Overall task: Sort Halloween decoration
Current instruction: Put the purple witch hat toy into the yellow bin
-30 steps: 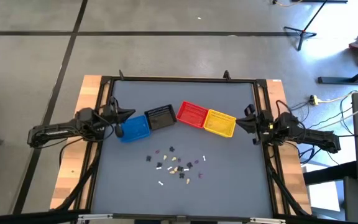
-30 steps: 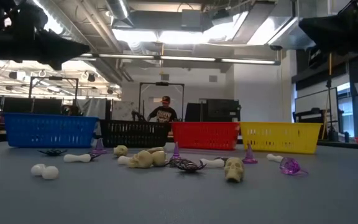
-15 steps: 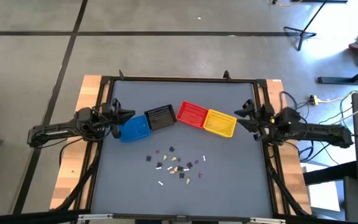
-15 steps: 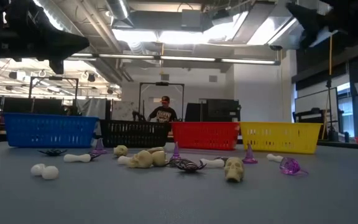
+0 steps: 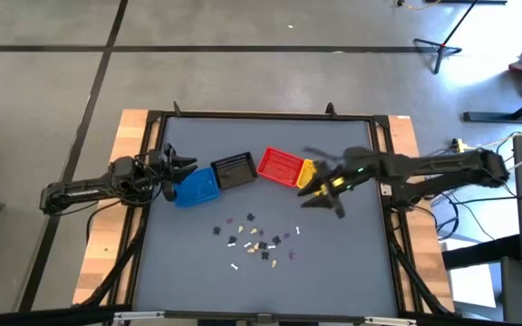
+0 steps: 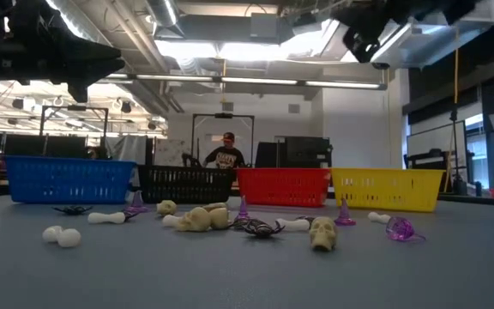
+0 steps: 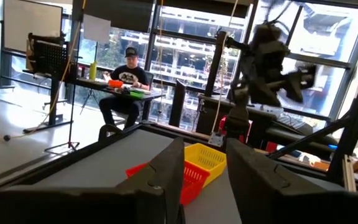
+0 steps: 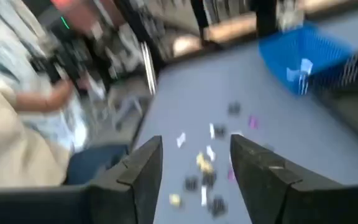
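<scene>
The Halloween decoration (image 5: 256,241) is a loose scatter of tiny skulls, bones, spiders and purple hats lying on the grey table (image 5: 333,272), near its middle; it also shows in the low view (image 6: 230,225) and the right wrist view (image 8: 207,168). Behind it stand a blue basket (image 5: 196,187), a black basket (image 5: 234,170), a red basket (image 5: 279,166) and a yellow basket (image 5: 326,186) in a row. My right gripper (image 5: 314,186) hovers open above the yellow basket, pointing toward the trinkets. My left gripper (image 5: 187,164) stands open at the table's left edge, just behind the blue basket.
A black frame and wooden boards (image 5: 107,226) border the table. A person (image 6: 224,154) sits at a desk far beyond the far edge. Bare table lies in front of the trinkets (image 5: 261,294) and behind the baskets (image 5: 261,136).
My right gripper has swung from the table's right edge toward the middle, tipping down over the yellow basket, and its fingers have parted. My left gripper has stayed in place, rolled a little and opened. The trinkets and baskets have not moved.
</scene>
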Robot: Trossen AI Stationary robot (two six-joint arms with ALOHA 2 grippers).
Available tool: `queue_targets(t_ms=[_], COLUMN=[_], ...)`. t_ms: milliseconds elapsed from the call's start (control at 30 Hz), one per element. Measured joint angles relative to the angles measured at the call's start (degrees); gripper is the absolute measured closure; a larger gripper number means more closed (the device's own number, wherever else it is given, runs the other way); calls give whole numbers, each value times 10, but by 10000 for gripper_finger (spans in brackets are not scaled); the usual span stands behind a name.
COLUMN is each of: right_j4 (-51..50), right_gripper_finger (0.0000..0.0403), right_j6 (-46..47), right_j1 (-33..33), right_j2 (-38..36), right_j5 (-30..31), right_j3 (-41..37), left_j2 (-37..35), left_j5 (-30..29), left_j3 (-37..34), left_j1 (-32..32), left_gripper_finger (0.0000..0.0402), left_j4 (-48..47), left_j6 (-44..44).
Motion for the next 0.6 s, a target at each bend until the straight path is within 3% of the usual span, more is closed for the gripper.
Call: queue_targets(t_ms=[200, 600], right_j4=[-90, -78], right_gripper_finger=[214, 214], right_j6=[-35, -36], right_j1=[72, 154], right_j2=[103, 252], right_j5=[100, 156], right_j3=[62, 64], left_j2=[0, 0], left_j5=[0, 0], left_j3=[0, 0], left_j1=[0, 0], left_gripper_finger=[288, 288], left_j4=[0, -2], left_j6=[0, 1])
